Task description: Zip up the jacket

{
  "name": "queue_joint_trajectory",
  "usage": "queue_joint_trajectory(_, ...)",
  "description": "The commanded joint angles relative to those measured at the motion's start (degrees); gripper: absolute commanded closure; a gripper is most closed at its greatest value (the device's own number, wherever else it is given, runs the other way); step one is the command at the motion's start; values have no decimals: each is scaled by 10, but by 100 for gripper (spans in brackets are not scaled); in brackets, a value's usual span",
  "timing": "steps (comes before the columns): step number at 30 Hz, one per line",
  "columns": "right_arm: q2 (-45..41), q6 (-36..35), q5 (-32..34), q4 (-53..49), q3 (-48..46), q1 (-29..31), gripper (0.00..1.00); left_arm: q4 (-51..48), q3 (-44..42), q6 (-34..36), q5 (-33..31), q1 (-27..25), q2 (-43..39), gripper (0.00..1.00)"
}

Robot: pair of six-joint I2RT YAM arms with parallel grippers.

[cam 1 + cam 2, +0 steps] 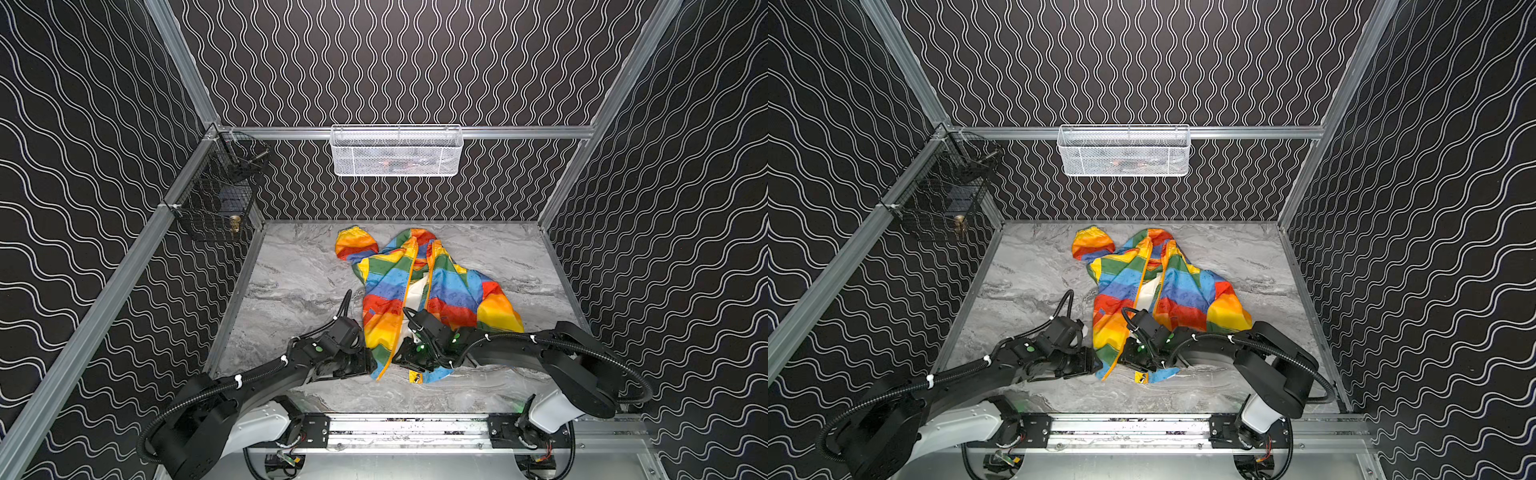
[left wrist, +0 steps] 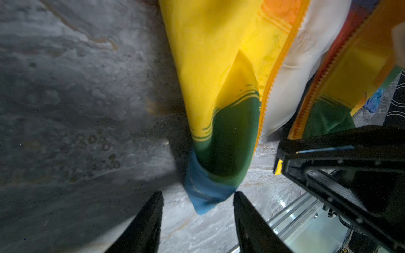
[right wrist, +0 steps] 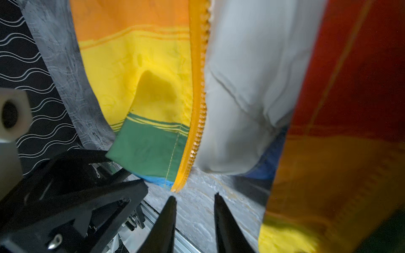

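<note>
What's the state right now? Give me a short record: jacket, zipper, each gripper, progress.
jacket: lying rumpled on the table, front open, white lining showing
zipper: undone; the two orange toothed edges lie apart down to the hem
left gripper: open; blue hem corner sits between the jaws, not clamped
right gripper: open, holding nothing, just short of the bottom end of one zipper edge
progress: not yet zipped

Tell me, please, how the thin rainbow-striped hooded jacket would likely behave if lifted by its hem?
The thin rainbow-striped jacket lies creased, so it would probably drape limply. Its smooth fabric may slip when pinched. The orange zipper band looks stiffer.
</note>
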Motion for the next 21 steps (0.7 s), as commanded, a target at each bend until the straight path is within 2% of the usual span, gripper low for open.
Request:
queue_joint_trajectory(1,6,20,-5,37,-3,1,66,36,-5,-4,11,3,6,46)
queue_joint_trajectory(6,11,23,-6,47,-5,1,65,62,-3,-8,21,4,20,53)
queue_joint_trajectory(12,7,19,-7,44,0,0,65,55,18,-2,16,5,9,84)
queue_joint_trajectory(16,-1,19,-6,42,1,0,63,15,53,11,18,15,-7,99)
queue_joint_trajectory(21,-17,17,2,41,1,-4,55,-62,109,44,24,38,-22,100)
